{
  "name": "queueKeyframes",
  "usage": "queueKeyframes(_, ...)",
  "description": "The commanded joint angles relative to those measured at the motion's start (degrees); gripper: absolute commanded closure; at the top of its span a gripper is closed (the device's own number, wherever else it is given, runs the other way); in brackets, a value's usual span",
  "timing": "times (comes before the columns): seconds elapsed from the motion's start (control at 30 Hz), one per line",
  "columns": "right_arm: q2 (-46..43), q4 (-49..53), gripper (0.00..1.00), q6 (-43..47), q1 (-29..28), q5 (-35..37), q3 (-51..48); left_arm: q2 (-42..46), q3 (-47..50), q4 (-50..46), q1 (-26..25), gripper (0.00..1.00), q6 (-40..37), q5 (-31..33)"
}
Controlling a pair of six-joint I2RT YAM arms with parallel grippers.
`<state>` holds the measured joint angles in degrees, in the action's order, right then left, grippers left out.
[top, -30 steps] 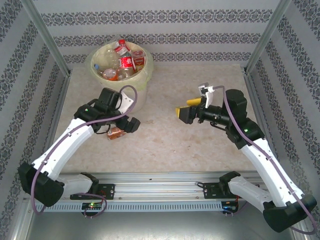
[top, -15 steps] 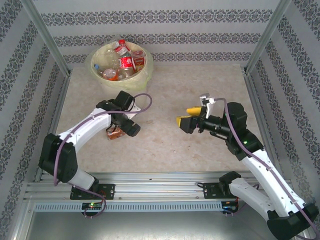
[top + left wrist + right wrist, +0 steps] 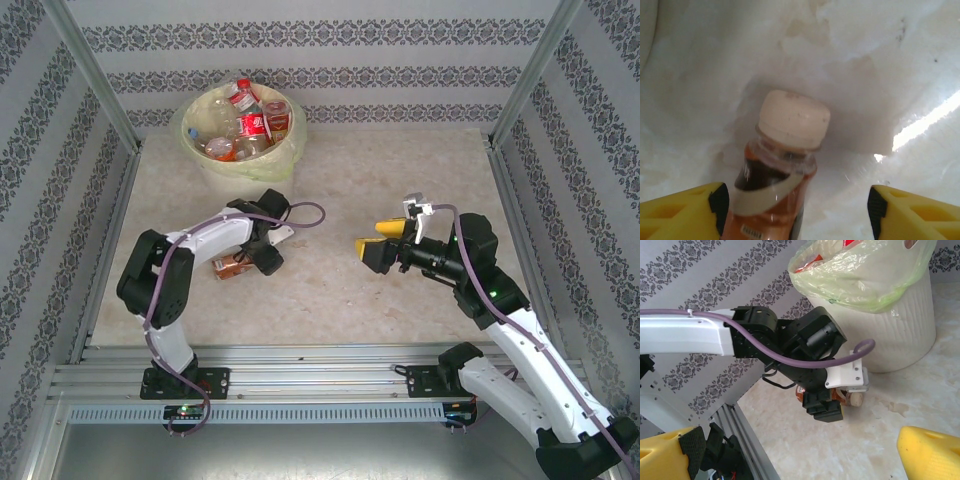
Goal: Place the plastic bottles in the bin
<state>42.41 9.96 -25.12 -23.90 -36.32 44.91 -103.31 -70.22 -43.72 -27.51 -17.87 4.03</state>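
Item: amber plastic bottle (image 3: 774, 192) with cream cap, laid on its side on the table (image 3: 400, 180), in front of the bin (image 3: 255, 172). It is straddled by the left gripper (image 3: 262, 256), jaws spread, unclamped. Right gripper (image 3: 371, 240) is held open, empty, over mid-table. Several bottles (image 3: 240, 125) are contained in the bin.

Bin (image 3: 250, 172) at far left of counter (image 3: 340, 290), tools nearer.
In the bin, piled bottles (image 3: 245, 125); lone bottle (image 3: 232, 266) lies on the counter before the bin, between the left tool (image 3: 262, 258) fingers; right tool (image 3: 375, 245) well to the right.
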Motion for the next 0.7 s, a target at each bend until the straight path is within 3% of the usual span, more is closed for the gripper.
queueKeyframes(0.0, -0.89, -1.3, 0.02, 0.73, -0.65, -0.07, -0.87, -2.24, -2.06, 1.12, -0.88, 0.29, -2.47, 2.79)
queueKeyframes(0.17, -0.99, -0.56, 0.02, 0.99, -0.68, 0.71, -0.96, -4.66, -2.9, 1.27, -1.05, 0.32, -2.9, 3.61)
queueKeyframes(0.67, -0.21, -0.49, 0.02, 0.86, -0.67, 1.74, -0.78, -4.09, -3.56, -0.27, -1.91, 0.58, -0.19, -0.82)
